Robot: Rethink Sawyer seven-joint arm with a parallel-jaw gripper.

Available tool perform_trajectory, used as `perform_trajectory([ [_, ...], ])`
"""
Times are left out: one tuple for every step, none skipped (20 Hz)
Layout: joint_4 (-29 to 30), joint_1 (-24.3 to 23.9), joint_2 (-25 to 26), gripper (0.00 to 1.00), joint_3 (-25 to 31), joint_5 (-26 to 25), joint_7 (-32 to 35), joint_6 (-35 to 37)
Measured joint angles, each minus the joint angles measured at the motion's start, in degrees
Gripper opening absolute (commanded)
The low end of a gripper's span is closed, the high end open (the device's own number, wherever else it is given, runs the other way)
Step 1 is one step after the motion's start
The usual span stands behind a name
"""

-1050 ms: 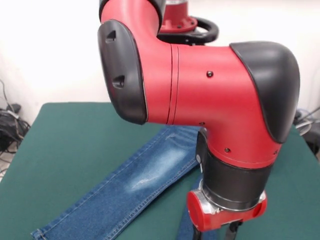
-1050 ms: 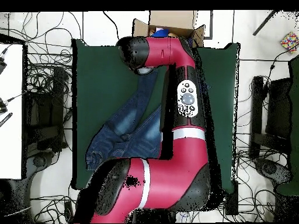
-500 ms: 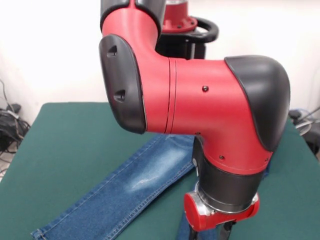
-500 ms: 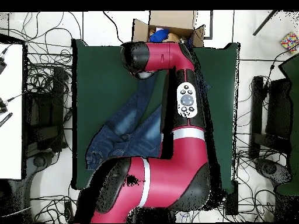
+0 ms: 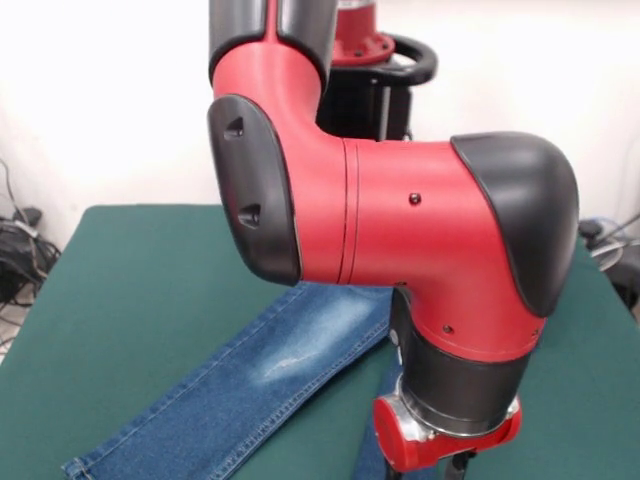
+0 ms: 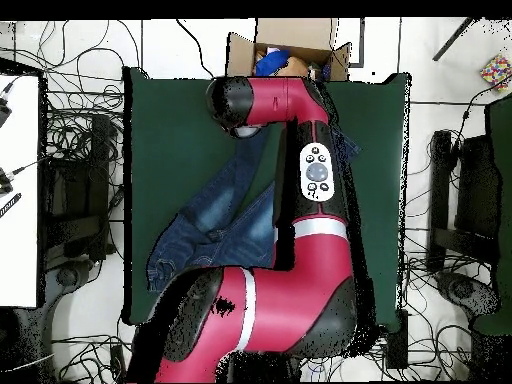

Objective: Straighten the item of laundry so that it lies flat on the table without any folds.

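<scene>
Mostly the red and black arm [image 5: 400, 250] fills the front view, bending down from the top of the frame to a red wrist flange at the lower right. Below that flange only the top of the gripper [image 5: 430, 470] shows at the bottom edge, so whether it is open or closed cannot be told, nor whether it holds anything. In the overhead view the arm [image 6: 315, 200] hides the gripper entirely.

The blue denim jeans [image 5: 270, 380] lie on the green table [image 5: 130, 290]. In the front view one leg runs diagonally from the centre of the frame down to the lower left corner, with a pale faded patch near its upper part and its hem close to the bottom edge. A second strip of denim shows just beside the gripper at the bottom edge, mostly covered by the arm.

From overhead the jeans [image 6: 215, 225] sit left of centre on the table [image 6: 170, 130], the legs spreading toward the top of the frame and the bunched waist end at the lower left, near the table's edge.

A cardboard box [image 6: 290, 40] stands beyond the table's top edge, and cables [image 6: 70, 140] lie on the floor around it.
</scene>
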Motion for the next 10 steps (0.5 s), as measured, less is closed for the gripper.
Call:
perform_trajectory([
  [0.3,0.2,-0.1,1.00,-0.1,0.2,0.0,-0.4],
  [0.8,0.4,-0.3,1.00,-0.2,0.5,0.0,-0.8],
  [1.3,0.6,-0.5,1.00,-0.3,0.7,0.0,-1.1],
  [1.8,0.9,-0.8,1.00,-0.5,1.1,0.0,-1.3],
  [2.3,1.1,-1.0,1.00,-0.7,1.5,0.0,-1.5],
  [2.7,1.4,-1.2,1.00,-0.9,1.8,0.0,-1.5],
  [3.1,1.6,-1.3,1.00,-1.1,2.1,0.0,-1.5],
  [4.0,2.3,-1.9,1.00,-1.5,2.9,0.0,-1.5],
  [4.2,2.5,-2.0,1.00,-1.5,3.1,0.0,-1.5],
  [4.3,2.7,-2.1,1.00,-1.5,3.3,0.0,-1.5],
])
